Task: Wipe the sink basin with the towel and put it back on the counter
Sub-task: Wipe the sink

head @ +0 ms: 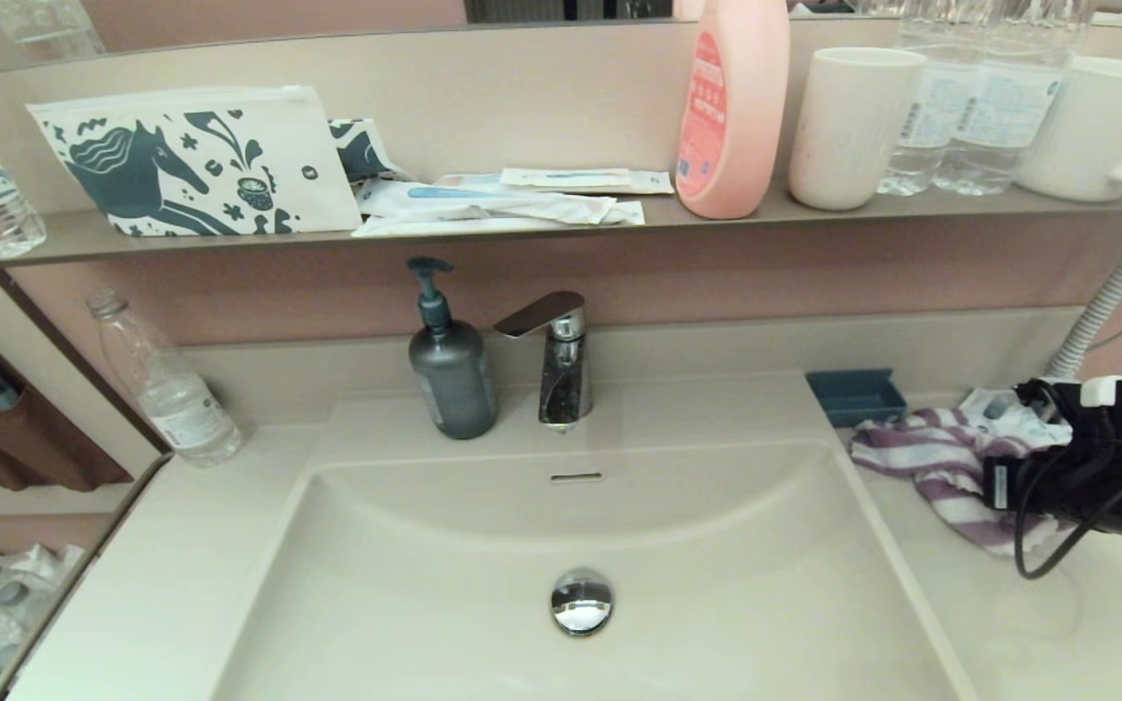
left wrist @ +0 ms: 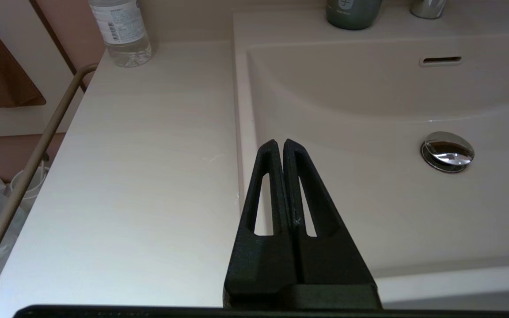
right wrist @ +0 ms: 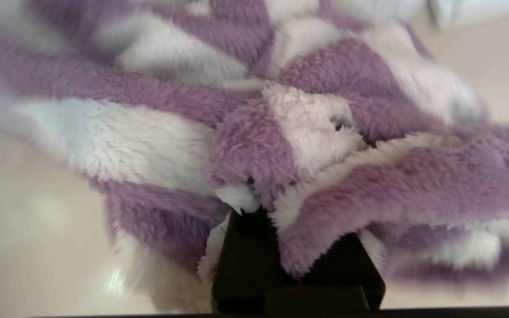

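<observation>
Right tool (right wrist: 254, 212) gripping crumpled towel (right wrist: 281, 132), counter (right wrist: 24, 212)

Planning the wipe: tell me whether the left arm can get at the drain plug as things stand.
Probably yes. The left gripper hangs shut over the basin's left edge, and only bare basin lies between it and the drain plug.

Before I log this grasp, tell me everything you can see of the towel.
The towel is small, fluffy terry cloth in purple and white stripes, crumpled in folds. It lies on the counter right of the sink basin, just in front of a blue tray. The right gripper is buried in its folds, apparently pinching them.
</observation>
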You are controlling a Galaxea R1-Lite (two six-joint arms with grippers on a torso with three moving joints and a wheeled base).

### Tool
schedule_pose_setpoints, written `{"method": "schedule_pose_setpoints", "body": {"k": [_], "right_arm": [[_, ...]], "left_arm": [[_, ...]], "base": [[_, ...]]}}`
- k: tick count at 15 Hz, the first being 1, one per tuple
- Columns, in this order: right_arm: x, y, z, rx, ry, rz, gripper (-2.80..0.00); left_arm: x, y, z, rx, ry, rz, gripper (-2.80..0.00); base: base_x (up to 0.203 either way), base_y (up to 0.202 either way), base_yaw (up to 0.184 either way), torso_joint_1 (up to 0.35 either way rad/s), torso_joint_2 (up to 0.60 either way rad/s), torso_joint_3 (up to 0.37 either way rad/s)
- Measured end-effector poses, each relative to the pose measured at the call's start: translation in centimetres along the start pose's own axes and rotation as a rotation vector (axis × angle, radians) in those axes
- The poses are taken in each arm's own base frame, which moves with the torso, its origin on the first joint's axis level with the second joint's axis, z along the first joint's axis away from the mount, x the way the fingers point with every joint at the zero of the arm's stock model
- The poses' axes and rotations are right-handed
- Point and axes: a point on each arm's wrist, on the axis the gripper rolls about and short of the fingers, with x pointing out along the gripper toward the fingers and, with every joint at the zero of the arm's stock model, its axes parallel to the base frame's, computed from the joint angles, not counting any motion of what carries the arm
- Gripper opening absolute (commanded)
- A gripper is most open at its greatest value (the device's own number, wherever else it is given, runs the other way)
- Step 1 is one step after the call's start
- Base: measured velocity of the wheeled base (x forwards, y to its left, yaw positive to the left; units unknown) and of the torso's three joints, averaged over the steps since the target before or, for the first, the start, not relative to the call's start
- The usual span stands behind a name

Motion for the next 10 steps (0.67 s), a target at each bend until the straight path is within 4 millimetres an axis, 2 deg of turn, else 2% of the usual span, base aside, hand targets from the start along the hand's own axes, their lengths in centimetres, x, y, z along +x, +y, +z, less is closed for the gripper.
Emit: {"method": "schedule_pose_setpoints", "body": {"k": [7,10], "right_arm": [[-11.6,1.1,1.5,0.033,0.058,0.066,-2.8],[-17.6,1.6,3.5,0.031,0.004,0.08,-2.8]], "left_arm": [[0.0,0.0,0.0,-0.001,0.0,0.0,-2.8],[0.0,0.0,0.0,0.0,0.0,0.0,-2.8]], "base": [[0.0,0.0,0.0,0.0,0.0,0.0],[0.0,0.0,0.0,0.0,0.0,0.0]]}}
